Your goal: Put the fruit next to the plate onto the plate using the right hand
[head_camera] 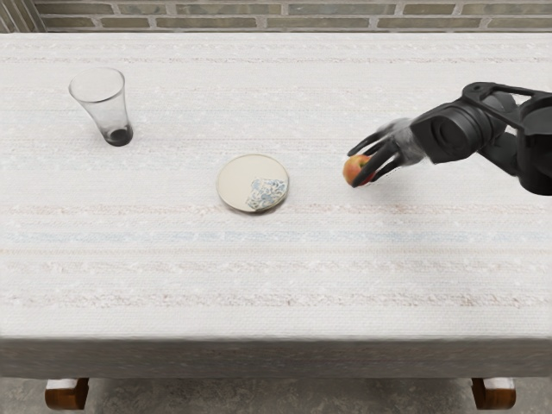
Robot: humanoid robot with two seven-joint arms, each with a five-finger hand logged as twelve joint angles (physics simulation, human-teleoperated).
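A small orange-red fruit rests on the tablecloth to the right of the plate, a cream disc with a blue-white patch at its lower right. My right hand comes in from the right edge and covers the fruit's right side. Its dark fingers are spread around the fruit. Whether they press on it I cannot tell. The fruit stands clear of the plate, about a plate's width away. The left arm does not show.
A clear drinking glass stands upright at the far left of the table. A brick wall runs behind the table's back edge. The table's front edge crosses the lower part of the view.
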